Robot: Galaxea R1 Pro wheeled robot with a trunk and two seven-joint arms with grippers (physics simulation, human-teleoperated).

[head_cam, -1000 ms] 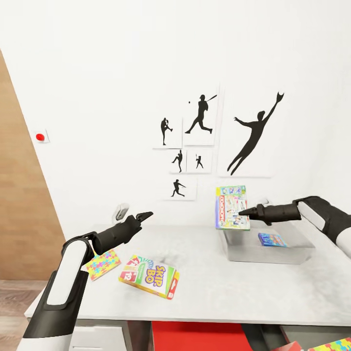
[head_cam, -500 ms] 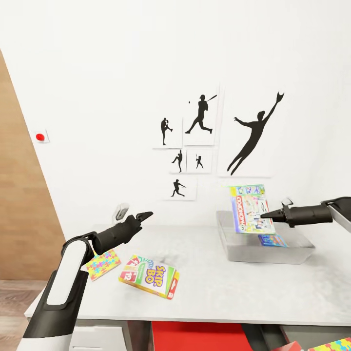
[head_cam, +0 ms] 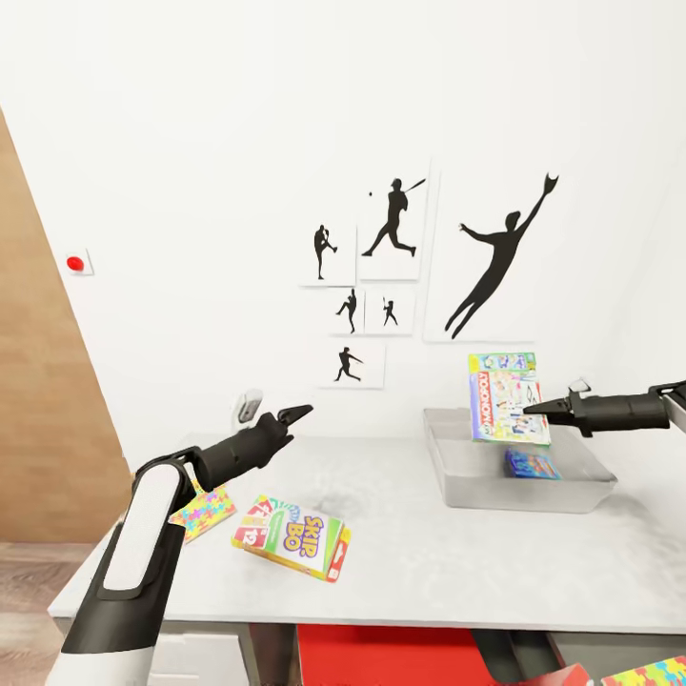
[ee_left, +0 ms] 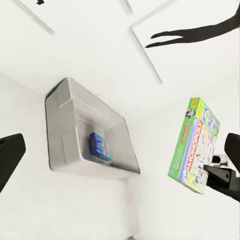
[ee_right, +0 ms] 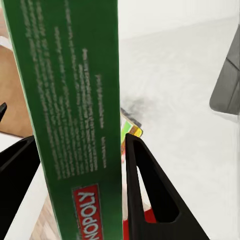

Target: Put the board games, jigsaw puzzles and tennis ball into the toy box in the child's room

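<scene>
My right gripper (head_cam: 529,408) is shut on the green-edged board game (head_cam: 508,397) and holds it upright in the air above the pale grey toy box (head_cam: 476,495). In the right wrist view its fingers (ee_right: 145,190) clamp that box's green edge (ee_right: 75,100). A small blue board game (head_cam: 532,464) lies inside the toy box. The SKIP BO board game (head_cam: 291,536) lies on the table (head_cam: 429,562), and a jigsaw puzzle (head_cam: 210,508) is beside it, partly behind my left arm. My left gripper (head_cam: 291,414) hovers open and empty above the table's left end. The tennis ball and the bed are out of view.
A second puzzle square (head_cam: 657,672) shows at the lower right corner below the table edge. A red chair (head_cam: 381,662) sits under the table's front. Baseball silhouette prints (head_cam: 391,224) hang on the white wall. A wooden panel (head_cam: 38,381) stands at the left.
My right gripper has carried the green-edged board game to the right, from the toy box's left rim to above its middle. My left arm has lifted slightly.
</scene>
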